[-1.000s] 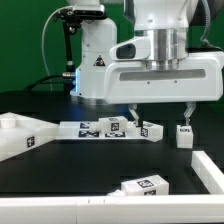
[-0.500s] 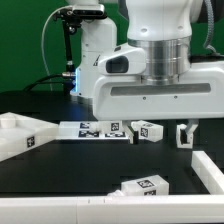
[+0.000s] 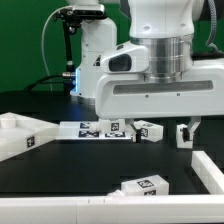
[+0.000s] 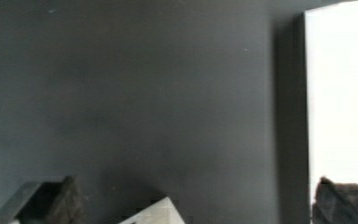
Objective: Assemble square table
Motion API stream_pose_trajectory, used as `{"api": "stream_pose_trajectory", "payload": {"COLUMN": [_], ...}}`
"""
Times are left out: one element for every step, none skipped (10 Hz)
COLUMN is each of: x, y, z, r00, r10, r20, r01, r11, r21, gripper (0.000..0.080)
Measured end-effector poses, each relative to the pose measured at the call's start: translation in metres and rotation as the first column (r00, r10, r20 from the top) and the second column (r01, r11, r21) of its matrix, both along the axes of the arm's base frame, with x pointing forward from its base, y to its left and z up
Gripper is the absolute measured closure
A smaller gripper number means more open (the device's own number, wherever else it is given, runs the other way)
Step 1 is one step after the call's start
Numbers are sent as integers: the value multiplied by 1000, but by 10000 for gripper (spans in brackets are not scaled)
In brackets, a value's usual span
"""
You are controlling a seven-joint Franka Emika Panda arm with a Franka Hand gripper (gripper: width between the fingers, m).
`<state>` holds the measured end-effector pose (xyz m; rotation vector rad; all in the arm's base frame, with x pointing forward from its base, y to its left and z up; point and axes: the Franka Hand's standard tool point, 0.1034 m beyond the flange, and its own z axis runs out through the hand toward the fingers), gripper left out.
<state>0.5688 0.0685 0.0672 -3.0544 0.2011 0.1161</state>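
The white square slab (image 3: 18, 136), with a tag on its edge, lies at the exterior view's left. Four white tagged legs show: two (image 3: 148, 130) beside the marker board, one (image 3: 184, 134) further to the exterior view's right, one (image 3: 143, 184) lying at the front. My gripper (image 3: 160, 124) hangs low over the back legs, its fingers showing below the hand. In the wrist view the gripper (image 4: 194, 205) is open wide, its fingertips (image 4: 43, 200) far apart. Only a white corner (image 4: 158, 212) shows between them, held by nothing.
The marker board (image 3: 92, 128) lies on the black table behind the legs. A white barrier runs along the front (image 3: 60, 210) and up the exterior view's right (image 3: 210, 170). A white strip (image 4: 336, 90) edges the wrist view. The robot base stands behind.
The hand has come level toward the exterior camera and now hides more of the scene. Over the last half second it has moved a little. The legs and slab lie as before.
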Motion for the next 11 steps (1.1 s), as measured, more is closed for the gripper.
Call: {"api": "stream_pose_trajectory", "payload": {"x": [12, 27, 30, 31, 34, 39, 39, 38, 38, 39, 44], "y": [-2, -2, -9, -15, -23, -36, -34, -31, -32, -33, -37], "z": [-4, -11, -19, -24, -24, -25, -25, -26, -26, -26, -27], "r00": [999, 994, 986, 974, 970, 963, 962, 963, 963, 962, 946], "r10": [-52, -108, -164, -222, -238, -267, -270, -265, -267, -270, -324], "r20": [-6, 11, 28, 45, 41, 45, 44, 44, 44, 44, 23], "r01": [52, 108, 165, 224, 239, 268, 270, 266, 268, 271, 324], "r11": [999, 994, 986, 974, 971, 964, 963, 964, 963, 963, 946], "r21": [-9, -15, -25, -27, -17, -1, -2, -1, -2, -2, -4], "gripper": [150, 150, 150, 150, 150, 150, 150, 150, 150, 150, 150]}}
